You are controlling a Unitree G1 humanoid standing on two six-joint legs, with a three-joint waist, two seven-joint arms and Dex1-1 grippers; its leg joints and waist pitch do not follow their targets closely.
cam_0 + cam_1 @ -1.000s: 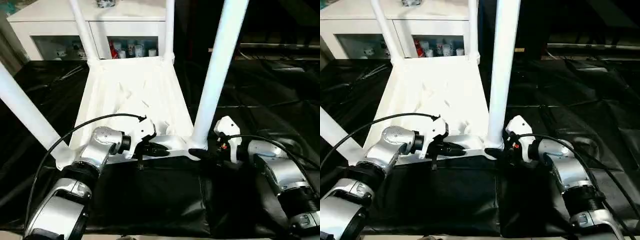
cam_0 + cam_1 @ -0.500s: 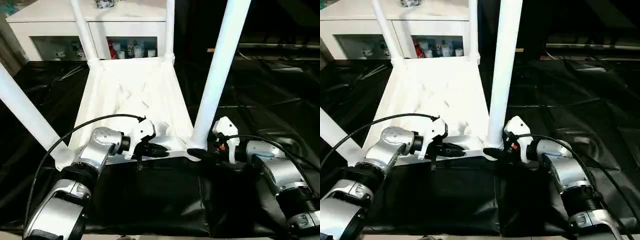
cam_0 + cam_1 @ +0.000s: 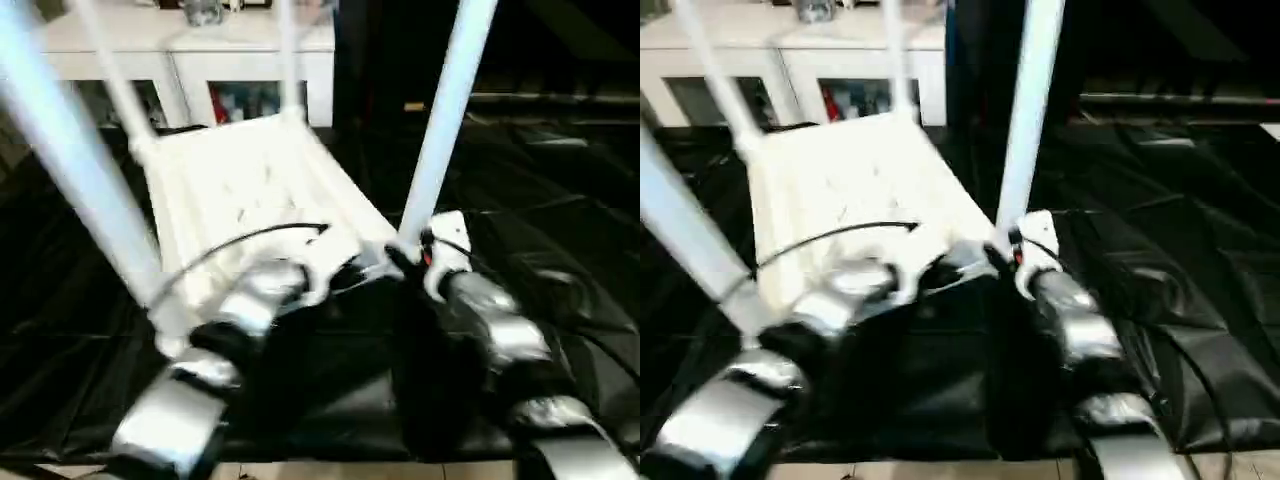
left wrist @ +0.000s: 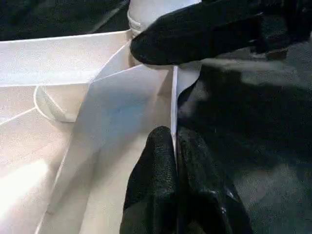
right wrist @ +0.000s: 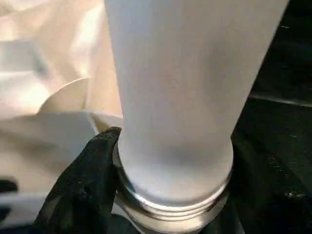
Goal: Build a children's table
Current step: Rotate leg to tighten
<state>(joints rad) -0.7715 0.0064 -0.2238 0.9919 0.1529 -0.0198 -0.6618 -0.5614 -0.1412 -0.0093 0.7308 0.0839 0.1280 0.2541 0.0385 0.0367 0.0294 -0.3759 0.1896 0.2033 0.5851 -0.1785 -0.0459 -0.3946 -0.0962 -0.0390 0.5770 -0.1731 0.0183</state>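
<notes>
Black sheeting (image 3: 560, 250) under tabletop (image 3: 240, 175); left gripper (image 4: 174, 146) pinches its rim, right gripper (image 5: 168, 195) clasps leg (image 5: 180, 92).

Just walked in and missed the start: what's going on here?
A humanoid robot is building a children's table, which lies upside down on the black work table with legs pointing up. Its left end effector pinches the tabletop rim; its right end effector grips the base of the near leg.

tabletop (image 3: 240, 180): white | legs (image 3: 448, 110): white | work table (image 3: 560, 230): black | cabinet (image 3: 200, 50): white
</notes>
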